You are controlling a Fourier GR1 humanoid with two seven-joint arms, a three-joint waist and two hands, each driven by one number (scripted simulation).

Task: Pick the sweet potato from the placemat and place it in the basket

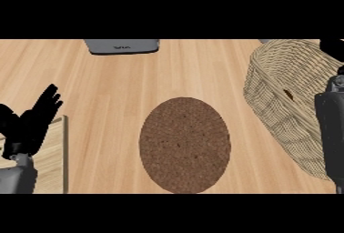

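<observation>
Left hand (33,120) rested open at the near left edge, fingers up. Right forearm reached over the basket (282,98); its hand sat mostly out of view, fingers impossible to read. Sweet potato? Off the bare placemat (184,144); maybe that orange speck inside the basket. Risk: the arm catching the wicker rim, tipping it. Grey appliance (123,46) label: unreadable.

You're at a kitchen counter (121,91) of pale wood, with a woven basket (279,104) at right, a brown placemat (184,145) and a grey appliance (123,46) far back.
</observation>
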